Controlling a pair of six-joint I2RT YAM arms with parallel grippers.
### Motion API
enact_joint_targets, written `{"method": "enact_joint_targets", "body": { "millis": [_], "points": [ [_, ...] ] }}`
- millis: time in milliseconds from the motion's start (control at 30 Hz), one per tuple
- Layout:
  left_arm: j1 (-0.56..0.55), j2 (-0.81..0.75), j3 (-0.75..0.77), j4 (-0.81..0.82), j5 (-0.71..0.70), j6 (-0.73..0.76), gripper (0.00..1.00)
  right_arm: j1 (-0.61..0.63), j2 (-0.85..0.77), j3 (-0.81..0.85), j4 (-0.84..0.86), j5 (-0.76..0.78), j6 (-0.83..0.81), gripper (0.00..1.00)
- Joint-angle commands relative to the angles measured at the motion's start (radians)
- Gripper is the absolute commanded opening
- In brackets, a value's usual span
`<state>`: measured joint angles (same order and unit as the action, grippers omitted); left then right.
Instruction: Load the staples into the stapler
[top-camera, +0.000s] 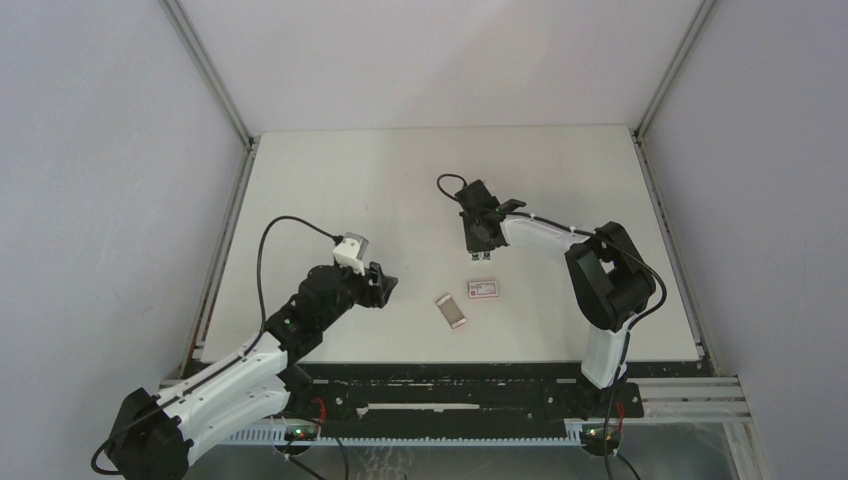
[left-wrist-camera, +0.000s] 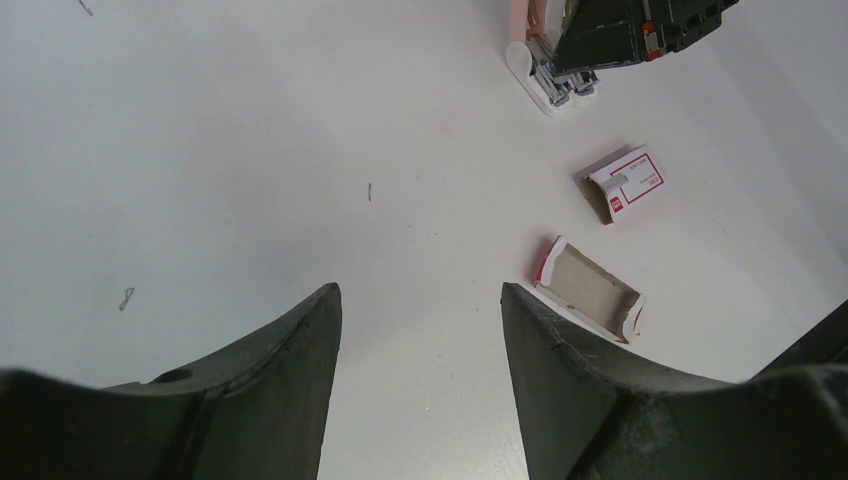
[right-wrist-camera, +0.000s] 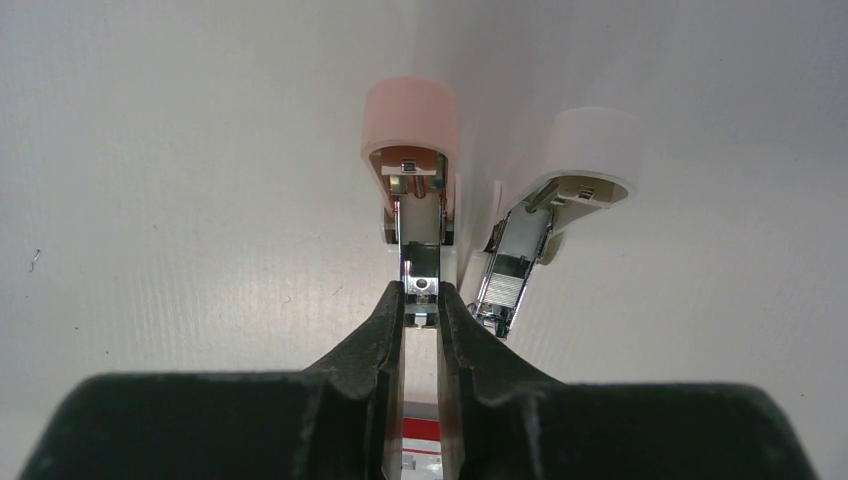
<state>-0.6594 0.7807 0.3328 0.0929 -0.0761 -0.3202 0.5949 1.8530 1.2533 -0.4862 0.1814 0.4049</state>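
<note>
Two mini staplers stand open side by side in the right wrist view. My right gripper (right-wrist-camera: 421, 290) is shut on the metal magazine of the pink stapler (right-wrist-camera: 408, 125). Beside it the white stapler (right-wrist-camera: 590, 150) shows a ribbed silvery strip (right-wrist-camera: 503, 288) in its open channel, which looks like staples. From above, the right gripper (top-camera: 481, 250) points down at the table's middle. The carton's sleeve (top-camera: 483, 289) and its slide-out tray (top-camera: 451, 311) lie apart just in front of it. The tray (left-wrist-camera: 590, 288) looks bare inside. My left gripper (left-wrist-camera: 420, 290) hovers open over bare table, left of the tray.
A few loose bent staples (left-wrist-camera: 369, 191) lie scattered on the white table (top-camera: 330, 180). The carton sleeve (left-wrist-camera: 630, 183) lies between the tray and the staplers (left-wrist-camera: 545, 80). Metal frame posts stand at the table's far corners, with walls on both sides.
</note>
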Motion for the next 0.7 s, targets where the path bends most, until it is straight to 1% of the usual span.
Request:
{"method": "enact_joint_targets", "body": {
  "millis": [0, 667],
  "points": [
    [0.003, -0.013, -0.003, 0.017, -0.003, 0.021, 0.64, -0.006, -0.051, 0.038, 0.003, -0.006, -0.020, 0.10],
    [0.003, -0.010, -0.001, 0.018, -0.003, 0.021, 0.64, -0.012, -0.036, 0.038, 0.002, -0.009, -0.020, 0.10]
  ]
}}
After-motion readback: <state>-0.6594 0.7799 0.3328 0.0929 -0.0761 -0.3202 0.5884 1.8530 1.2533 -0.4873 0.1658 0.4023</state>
